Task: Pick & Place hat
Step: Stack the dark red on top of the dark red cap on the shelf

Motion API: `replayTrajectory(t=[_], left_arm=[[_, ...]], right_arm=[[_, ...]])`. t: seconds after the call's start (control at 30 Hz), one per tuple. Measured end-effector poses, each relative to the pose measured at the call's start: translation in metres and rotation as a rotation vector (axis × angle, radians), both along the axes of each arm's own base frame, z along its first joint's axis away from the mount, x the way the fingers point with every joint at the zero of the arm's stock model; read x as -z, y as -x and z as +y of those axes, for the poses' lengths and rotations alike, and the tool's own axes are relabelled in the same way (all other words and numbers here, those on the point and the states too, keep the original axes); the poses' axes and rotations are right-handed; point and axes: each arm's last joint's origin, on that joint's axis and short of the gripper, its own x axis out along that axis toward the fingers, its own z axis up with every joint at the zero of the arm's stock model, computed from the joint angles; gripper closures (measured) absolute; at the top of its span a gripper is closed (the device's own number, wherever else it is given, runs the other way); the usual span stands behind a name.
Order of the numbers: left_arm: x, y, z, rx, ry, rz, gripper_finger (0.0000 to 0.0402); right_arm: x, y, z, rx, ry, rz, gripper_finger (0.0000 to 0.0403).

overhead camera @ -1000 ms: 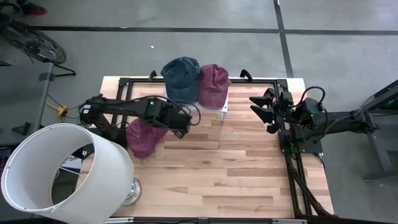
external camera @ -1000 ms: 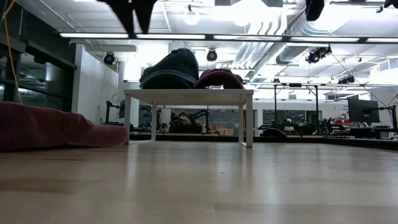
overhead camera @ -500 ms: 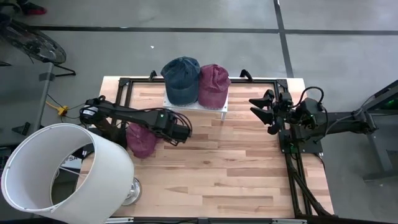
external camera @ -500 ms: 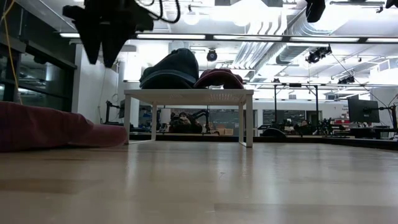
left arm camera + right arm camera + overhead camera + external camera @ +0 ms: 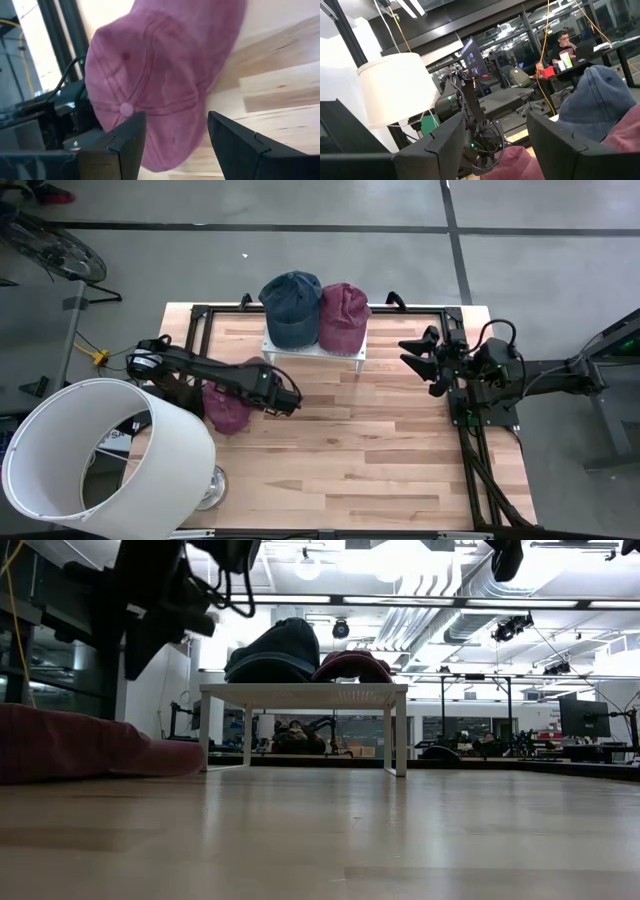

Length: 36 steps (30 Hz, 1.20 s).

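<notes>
A lampshade (image 5: 95, 450) is seen at the table's (image 5: 380, 460) front left corner. On a white stand (image 5: 345, 352) at the back edge, a blue hat (image 5: 292, 305) and a pink hat (image 5: 343, 315) are already placed. A third pink cap (image 5: 225, 402) lies near the left edge, not yet picked. The left gripper (image 5: 290, 402) is held open over it; the right gripper (image 5: 420, 352) waits open at the right edge.

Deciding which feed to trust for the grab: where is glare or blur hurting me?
Low view: ceiling lights glare, left arm silhouetted, near tabletop soft. Left wrist view: pink hat evenly lit but close, slightly soft. High view: even light, pink hat partly under left gripper.
</notes>
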Motion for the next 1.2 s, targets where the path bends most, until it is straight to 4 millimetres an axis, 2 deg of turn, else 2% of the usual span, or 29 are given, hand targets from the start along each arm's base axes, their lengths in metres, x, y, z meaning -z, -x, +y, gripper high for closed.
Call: replayTrajectory(t=[0.27,0.53,0.63,0.93,1.2], left_arm=[[0.008,0.004,0.0,-0.047,0.003,0.027,0.0189],[0.027,0.016,0.001,-0.117,0.013,0.11,0.0116],[0.033,0.019,0.001,-0.124,0.011,0.134,0.01],[0.041,0.008,-0.002,0.013,0.123,0.036,0.0096],[0.056,0.016,-0.002,-0.004,0.164,0.081,0.0096]], right_arm=[[0.001,0.0,0.0,-0.005,-0.018,0.011,0.0197],[0.002,0.0,0.0,-0.005,-0.018,0.014,0.0197],[0.002,0.0,0.0,-0.005,-0.018,0.017,0.0197],[0.004,-0.001,0.0,-0.007,-0.028,0.034,0.0197],[0.004,-0.001,0.0,-0.012,-0.027,0.035,0.0197]])
